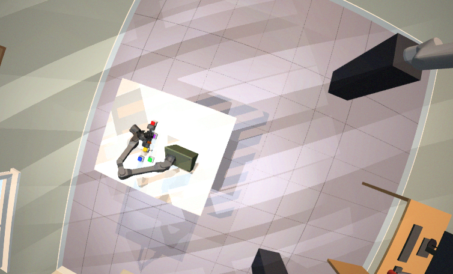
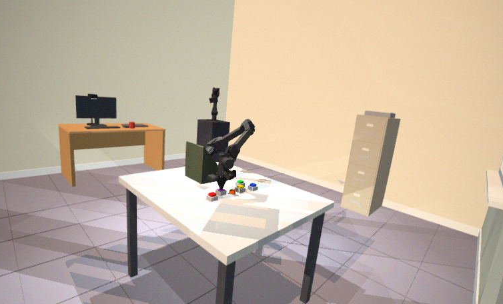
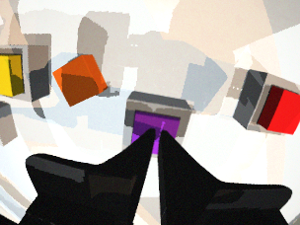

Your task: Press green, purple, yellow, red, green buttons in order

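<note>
My gripper (image 2: 221, 188) (image 3: 157, 134) is shut and empty, pointing down with its tips on the purple button (image 1: 154, 136) (image 2: 220, 193) (image 3: 144, 121). The purple cap looks sunk into its grey housing. The red button (image 1: 152, 123) (image 2: 211, 195) (image 3: 284, 111) stands to the right of the tips in the wrist view, its cap raised. The yellow button (image 1: 145, 149) (image 2: 240, 187) (image 3: 10, 75) is at that view's left edge, its cap raised. The green button (image 1: 150, 159) (image 2: 239, 182) stands beyond the yellow one. The fingertips are hard to see in the top view.
An orange block (image 1: 149, 142) (image 2: 232, 191) (image 3: 74, 89) lies between the purple and yellow buttons. A blue button (image 1: 140, 158) (image 2: 252, 185) stands beside the green one. A dark green box (image 1: 184, 158) (image 2: 195, 162) stands by the arm's base on the white table (image 1: 204, 125) (image 2: 163, 189).
</note>
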`<action>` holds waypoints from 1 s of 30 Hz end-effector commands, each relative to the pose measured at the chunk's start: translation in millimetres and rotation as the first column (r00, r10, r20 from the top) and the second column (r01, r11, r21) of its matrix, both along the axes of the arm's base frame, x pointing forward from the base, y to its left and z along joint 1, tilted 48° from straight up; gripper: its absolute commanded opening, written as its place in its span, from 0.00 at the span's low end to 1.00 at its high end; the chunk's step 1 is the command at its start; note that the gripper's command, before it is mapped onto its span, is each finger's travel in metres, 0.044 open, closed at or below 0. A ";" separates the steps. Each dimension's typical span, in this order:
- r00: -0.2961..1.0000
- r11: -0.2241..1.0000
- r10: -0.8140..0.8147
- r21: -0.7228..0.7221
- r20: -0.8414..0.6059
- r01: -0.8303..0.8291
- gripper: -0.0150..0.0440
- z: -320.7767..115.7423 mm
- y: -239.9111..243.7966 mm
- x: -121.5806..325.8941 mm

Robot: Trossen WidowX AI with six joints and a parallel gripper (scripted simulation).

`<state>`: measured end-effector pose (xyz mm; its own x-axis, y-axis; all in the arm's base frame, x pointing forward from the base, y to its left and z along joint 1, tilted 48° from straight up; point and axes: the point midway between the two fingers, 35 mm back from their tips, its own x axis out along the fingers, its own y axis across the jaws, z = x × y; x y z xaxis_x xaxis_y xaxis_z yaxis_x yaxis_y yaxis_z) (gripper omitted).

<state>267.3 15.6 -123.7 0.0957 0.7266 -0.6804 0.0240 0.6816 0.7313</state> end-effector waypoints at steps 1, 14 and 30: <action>1.000 1.000 -0.003 0.009 -0.007 0.003 0.29 0.5 2.2 -1.4; 1.000 1.000 -0.004 0.005 -0.007 0.004 0.29 30.0 -31.7 -4.3; 1.000 1.000 -0.005 0.001 -0.009 0.005 0.29 146.6 0.2 23.7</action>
<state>281.1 -20.1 -16.0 0.0928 0.7167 -0.6912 0.0461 0.6903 0.7220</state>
